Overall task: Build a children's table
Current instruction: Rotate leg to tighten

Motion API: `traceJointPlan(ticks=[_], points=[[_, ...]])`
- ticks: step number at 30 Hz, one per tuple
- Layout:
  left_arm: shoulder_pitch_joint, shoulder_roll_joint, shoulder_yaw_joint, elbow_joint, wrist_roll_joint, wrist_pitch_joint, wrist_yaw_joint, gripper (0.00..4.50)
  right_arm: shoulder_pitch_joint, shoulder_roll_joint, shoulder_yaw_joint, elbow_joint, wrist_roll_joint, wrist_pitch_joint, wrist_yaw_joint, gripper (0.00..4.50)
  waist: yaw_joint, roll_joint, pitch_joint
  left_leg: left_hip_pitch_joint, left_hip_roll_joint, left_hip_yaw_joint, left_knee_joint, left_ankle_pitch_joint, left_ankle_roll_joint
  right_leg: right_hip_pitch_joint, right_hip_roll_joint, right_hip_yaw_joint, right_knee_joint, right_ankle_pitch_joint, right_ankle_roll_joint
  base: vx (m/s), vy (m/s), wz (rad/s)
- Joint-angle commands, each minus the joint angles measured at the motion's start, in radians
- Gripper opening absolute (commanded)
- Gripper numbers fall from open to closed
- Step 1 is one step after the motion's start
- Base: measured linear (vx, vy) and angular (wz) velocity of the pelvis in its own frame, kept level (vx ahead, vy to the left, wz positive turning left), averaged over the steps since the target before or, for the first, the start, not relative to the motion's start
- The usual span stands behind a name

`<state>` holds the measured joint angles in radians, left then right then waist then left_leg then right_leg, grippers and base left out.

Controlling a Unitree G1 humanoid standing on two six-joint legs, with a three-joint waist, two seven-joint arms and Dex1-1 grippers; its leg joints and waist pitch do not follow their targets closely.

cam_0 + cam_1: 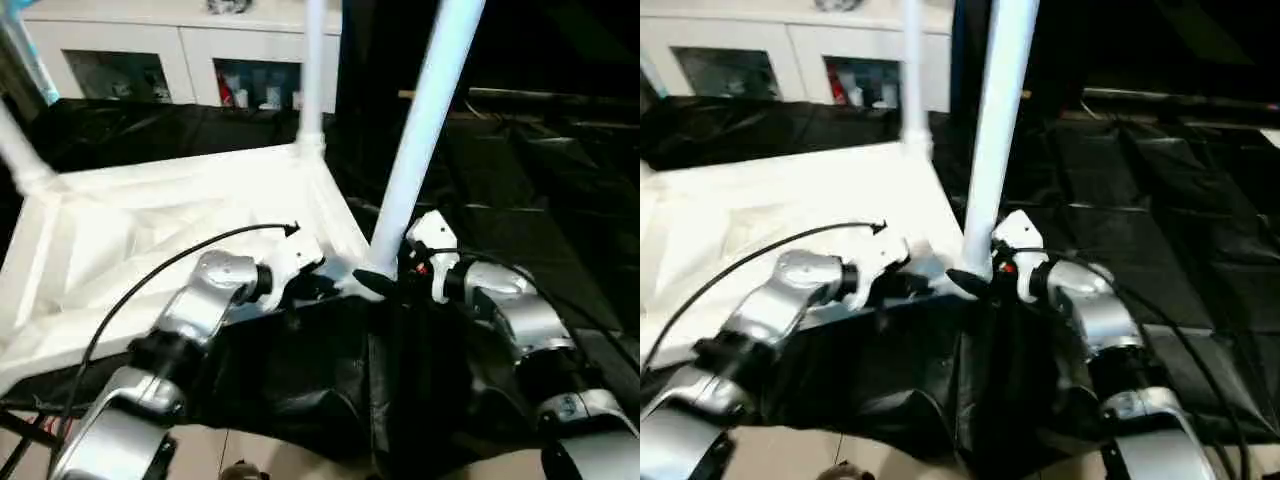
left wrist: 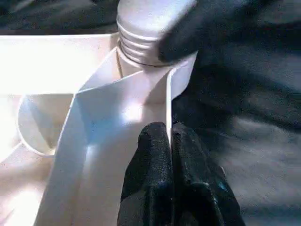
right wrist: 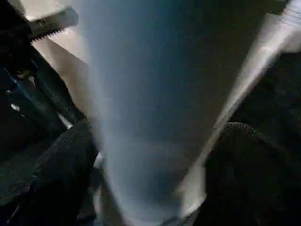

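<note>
Left gripper (image 2: 170,155) pinching table (image 1: 150,240) rim | right gripper (image 3: 150,155) spread around leg (image 1: 420,130)

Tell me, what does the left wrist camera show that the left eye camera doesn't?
Left wrist view adds: screw ridges on the leg's end, and the left gripper pinching the tabletop's thin wall. Left eye view adds: two more upright legs, the cabinet, both silver forearms. Shared: the near leg at the tabletop's corner.

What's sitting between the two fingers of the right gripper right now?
The near table leg stands between the right gripper's fingers, seen in the right wrist view.
</note>
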<state>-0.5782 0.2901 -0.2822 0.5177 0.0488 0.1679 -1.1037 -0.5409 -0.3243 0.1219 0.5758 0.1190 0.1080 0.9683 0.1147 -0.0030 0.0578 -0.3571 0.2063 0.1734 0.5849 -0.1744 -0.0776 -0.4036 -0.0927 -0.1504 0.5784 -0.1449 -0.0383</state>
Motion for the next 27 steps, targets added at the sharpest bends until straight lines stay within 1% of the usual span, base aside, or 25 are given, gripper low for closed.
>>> traceJointPlan(ticks=[1, 2, 4, 5, 8, 9, 10, 11, 13, 17, 18, 20, 22, 23, 24, 25, 26, 27], points=[[0.008, 0.001, -0.008, -0.062, -0.060, -0.033, -0.074, 0.00, 0.017, -0.020, 0.012, -0.031, 0.011, 0.018, 0.042, 4.46, -0.001, -0.005, -0.075, 0.006, 0.036, -0.005, -0.062, -0.213, 0.069, 0.060, -0.070, 0.066, -0.069, -0.339, -0.133, 0.000, 0.000, 0.00], [0.015, 0.010, -0.010, -0.075, -0.064, -0.030, -0.089, 0.00, 0.022, -0.023, 0.017, -0.037, 0.007, 0.021, 0.053, 4.46, -0.001, -0.007, -0.075, 0.005, 0.036, -0.005, -0.063, -0.213, 0.067, 0.061, -0.070, 0.066, -0.069, -0.342, -0.131, 0.000, 0.000, 0.00], [0.026, 0.023, -0.013, -0.094, -0.071, -0.022, -0.109, 0.00, 0.025, -0.026, 0.024, -0.040, 0.003, 0.024, 0.066, 4.46, -0.001, -0.005, -0.075, 0.007, 0.035, -0.005, -0.063, -0.217, 0.063, 0.058, -0.070, 0.066, -0.070, -0.352, -0.131, 0.000, 0.000, 0.00], [0.033, 0.033, -0.015, -0.108, -0.075, -0.016, -0.119, 0.00, 0.025, -0.026, 0.029, -0.038, 0.001, 0.025, 0.073, 4.29, -0.003, -0.009, -0.073, 0.006, 0.035, -0.006, -0.064, -0.227, 0.056, 0.059, -0.071, 0.065, -0.072, -0.370, -0.126, 0.000, 0.000, 0.00], [0.037, 0.040, -0.016, -0.117, -0.077, -0.009, -0.126, 0.00, 0.024, -0.023, 0.032, -0.036, 0.000, 0.026, 0.075, 4.29, -0.004, -0.009, -0.073, 0.005, 0.032, -0.006, -0.063, -0.223, 0.055, 0.059, -0.071, 0.065, -0.074, -0.384, -0.117, 0.000, 0.000, 0.00], [0.040, 0.044, -0.016, -0.124, -0.077, -0.004, -0.130, 0.00, 0.024, -0.023, 0.036, -0.035, -0.001, 0.027, 0.075, 4.16, -0.003, -0.010, -0.074, 0.006, 0.033, -0.007, -0.063, -0.219, 0.054, 0.060, -0.072, 0.065, -0.074, -0.387, -0.114, 0.000, 0.000, 0.00], [0.041, 0.046, -0.015, -0.127, -0.077, -0.001, -0.130, 0.00, 0.024, -0.022, 0.040, -0.036, -0.001, 0.029, 0.076, 4.16, -0.004, -0.009, -0.073, 0.005, 0.032, -0.007, -0.063, -0.216, 0.054, 0.060, -0.072, 0.065, -0.074, -0.387, -0.114, 0.000, 0.000, 0.00], [0.043, 0.048, -0.015, -0.130, -0.078, 0.001, -0.130, 0.00, 0.026, -0.023, 0.043, -0.039, -0.003, 0.031, 0.080, 4.00, -0.004, -0.009, -0.074, 0.005, 0.033, -0.006, -0.063, -0.212, 0.055, 0.059, -0.072, 0.066, -0.073, -0.380, -0.114, 0.000, 0.000, 0.00], [0.044, 0.048, -0.015, -0.130, -0.077, 0.002, -0.130, 0.00, 0.030, -0.023, 0.050, -0.042, -0.007, 0.032, 0.089, 3.93, -0.004, -0.011, -0.074, 0.004, 0.032, -0.006, -0.062, -0.203, 0.058, 0.060, -0.070, 0.065, -0.071, -0.371, -0.115, 0.000, 0.000, 0.00], [0.037, 0.048, -0.014, -0.124, -0.078, 0.003, -0.123, 0.00, 0.033, -0.015, 0.051, -0.043, -0.002, 0.041, 0.091, 3.48, -0.004, -0.008, -0.074, 0.006, 0.032, -0.006, -0.062, -0.210, 0.057, 0.059, -0.070, 0.065, -0.074, -0.382, -0.111, 0.000, 0.000, 0.00], [0.035, 0.047, -0.014, -0.123, -0.078, 0.004, -0.121, 0.00, 0.034, -0.013, 0.051, -0.044, -0.001, 0.042, 0.091, 3.48, -0.004, -0.007, -0.074, 0.005, 0.032, -0.006, -0.062, -0.211, 0.057, 0.059, -0.070, 0.065, -0.074, -0.383, -0.111, 0.000, 0.000, 0.00], [0.031, 0.045, -0.013, -0.117, -0.077, 0.005, -0.115, 0.00, 0.038, -0.008, 0.051, -0.048, 0.006, 0.047, 0.092, 3.29, -0.004, -0.007, -0.074, 0.006, 0.033, -0.006, -0.063, -0.211, 0.056, 0.059, -0.070, 0.065, -0.074, -0.379, -0.111, 0.000, 0.000, 0.00], [0.022, 0.037, -0.007, -0.104, -0.074, 0.010, -0.092, 0.00, 0.051, 0.008, 0.045, -0.056, 0.016, 0.056, 0.073, 3.14, -0.004, -0.007, -0.074, 0.005, 0.033, -0.006, -0.063, -0.212, 0.056, 0.060, -0.069, 0.065, -0.074, -0.374, -0.112, 0.000, 0.000, 0.00], [0.009, 0.026, -0.002, -0.084, -0.062, 0.017, -0.058, 0.00, 0.057, 0.021, 0.039, -0.056, 0.019, 0.061, 0.053, 3.14, -0.005, -0.008, -0.074, 0.005, 0.032, -0.007, -0.063, -0.211, 0.053, 0.058, -0.070, 0.066, -0.073, -0.373, -0.113, 0.000, 0.000, 0.00], [0.009, 0.026, -0.002, -0.084, -0.062, 0.017, -0.058, 0.00, 0.057, 0.021, 0.039, -0.056, 0.019, 0.061, 0.053, 3.02, -0.005, -0.008, -0.074, 0.007, 0.031, -0.006, -0.063, -0.212, 0.052, 0.058, -0.070, 0.065, -0.075, -0.378, -0.112, 0.000, 0.000, 0.00], [-0.010, 0.007, 0.009, -0.054, -0.050, 0.028, -0.008, 0.00, 0.054, 0.044, 0.026, -0.036, 0.011, 0.073, -0.006, 2.93, -0.006, -0.007, -0.074, 0.007, 0.031, -0.007, -0.063, -0.216, 0.050, 0.058, -0.070, 0.065, -0.076, -0.387, -0.110, 0.000, 0.000, 0.00], [-0.016, 0.000, 0.013, -0.045, -0.047, 0.031, 0.008, 0.00, 0.052, 0.051, 0.022, -0.029, 0.009, 0.077, -0.024, 2.83, -0.009, -0.007, -0.072, 0.008, 0.030, -0.006, -0.063, -0.221, 0.046, 0.056, -0.068, 0.064, -0.080, -0.399, -0.107, 0.000, 0.000, 0.00], [-0.048, -0.033, 0.030, -0.001, -0.035, 0.050, 0.083, 0.00, 0.040, 0.093, 0.003, 0.014, -0.009, 0.088, -0.131, 2.79, -0.007, -0.008, -0.073, 0.009, 0.030, -0.008, -0.063, -0.222, 0.042, 0.056, -0.070, 0.063, -0.079, -0.405, -0.104, 0.000, 0.000, 0.00]])
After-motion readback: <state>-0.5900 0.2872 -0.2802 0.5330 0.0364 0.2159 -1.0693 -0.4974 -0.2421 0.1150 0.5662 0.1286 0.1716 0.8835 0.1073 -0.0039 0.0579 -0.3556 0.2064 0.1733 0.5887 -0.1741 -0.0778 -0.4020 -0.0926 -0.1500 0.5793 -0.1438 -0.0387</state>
